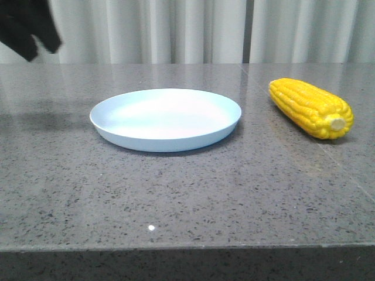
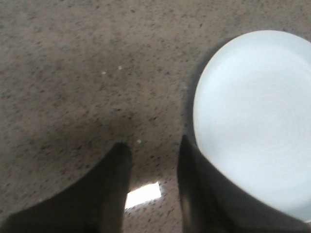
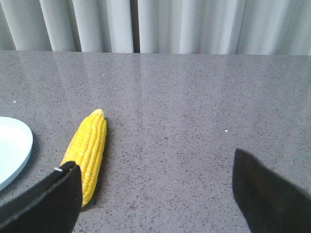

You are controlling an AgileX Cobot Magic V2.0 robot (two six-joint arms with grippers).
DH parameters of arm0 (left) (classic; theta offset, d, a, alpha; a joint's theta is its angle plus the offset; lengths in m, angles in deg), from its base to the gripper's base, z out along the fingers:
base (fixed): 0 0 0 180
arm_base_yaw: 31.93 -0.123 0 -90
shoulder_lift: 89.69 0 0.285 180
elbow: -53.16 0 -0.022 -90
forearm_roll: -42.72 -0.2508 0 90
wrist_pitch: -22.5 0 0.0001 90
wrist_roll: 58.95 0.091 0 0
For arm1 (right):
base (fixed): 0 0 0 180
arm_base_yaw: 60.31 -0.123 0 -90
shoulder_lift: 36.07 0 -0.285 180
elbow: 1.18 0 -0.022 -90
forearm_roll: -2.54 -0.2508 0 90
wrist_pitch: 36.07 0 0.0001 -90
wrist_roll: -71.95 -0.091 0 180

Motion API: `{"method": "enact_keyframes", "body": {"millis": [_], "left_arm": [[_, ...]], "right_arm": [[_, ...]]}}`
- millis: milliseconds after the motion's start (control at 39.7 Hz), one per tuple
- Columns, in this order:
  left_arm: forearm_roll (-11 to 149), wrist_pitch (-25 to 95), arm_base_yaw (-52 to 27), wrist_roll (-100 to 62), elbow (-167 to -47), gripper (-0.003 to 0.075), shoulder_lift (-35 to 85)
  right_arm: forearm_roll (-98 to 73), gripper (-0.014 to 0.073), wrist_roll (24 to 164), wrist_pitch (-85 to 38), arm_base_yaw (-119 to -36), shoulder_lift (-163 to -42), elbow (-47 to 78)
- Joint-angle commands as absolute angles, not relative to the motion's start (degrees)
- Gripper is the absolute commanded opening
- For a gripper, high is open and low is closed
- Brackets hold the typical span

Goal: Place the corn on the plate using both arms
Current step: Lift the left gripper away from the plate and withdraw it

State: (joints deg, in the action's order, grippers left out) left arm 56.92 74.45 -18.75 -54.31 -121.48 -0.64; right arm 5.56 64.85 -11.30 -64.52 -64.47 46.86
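Observation:
The pale blue plate (image 1: 165,120) lies at the middle of the grey stone table. The yellow corn (image 1: 310,107) lies to its right, a gap apart, its pale stub end toward the front. My left gripper (image 2: 154,145) hangs open above bare table beside the plate's (image 2: 257,121) left rim, with nothing between its fingers. Its dark body (image 1: 26,29) shows high at the far left of the front view. My right gripper (image 3: 153,162) is wide open and empty. The corn (image 3: 89,150) lies just inside one finger (image 3: 53,199), with the plate's edge (image 3: 12,150) beyond it.
White curtains (image 1: 193,29) hang behind the table's back edge. The table's front edge (image 1: 187,247) runs across the bottom of the front view. A seam (image 1: 293,126) in the stone passes under the corn.

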Motion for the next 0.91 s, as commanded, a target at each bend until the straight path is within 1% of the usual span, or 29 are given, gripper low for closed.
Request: {"method": "enact_keyframes", "body": {"millis": [0, 50, 76, 277, 529, 730, 881], "left_arm": [[56.6, 72.5, -20.6, -54.3, -119.7, 0.0038, 4.9], [55.9, 71.9, -21.2, -54.3, -117.6, -0.0010, 7.0], [55.4, 71.1, -21.3, -54.3, -116.7, -0.0020, 8.2], [48.2, 60.2, -19.9, -54.3, -106.2, -0.0020, 20.1], [43.7, 45.9, -19.6, -54.3, -91.5, -0.0020, 40.2], [40.8, 42.4, -19.6, -54.3, -80.6, -0.0020, 56.9], [40.9, 42.0, -19.6, -54.3, -75.4, -0.0020, 68.0]], "right_arm": [[5.8, 0.0645, 65.1, -15.6, -64.3, -65.3, 44.8], [5.8, 0.0645, 65.1, -15.6, -64.3, -65.3, 44.8], [5.8, 0.0645, 65.1, -15.6, -64.3, -65.3, 44.8], [5.8, 0.0645, 65.1, -15.6, -64.3, -65.3, 44.8], [5.8, 0.0645, 65.1, -15.6, -64.3, -65.3, 44.8], [5.8, 0.0645, 65.1, -15.6, -64.3, -65.3, 44.8], [5.8, 0.0645, 65.1, -15.6, -64.3, -65.3, 44.8]]}}
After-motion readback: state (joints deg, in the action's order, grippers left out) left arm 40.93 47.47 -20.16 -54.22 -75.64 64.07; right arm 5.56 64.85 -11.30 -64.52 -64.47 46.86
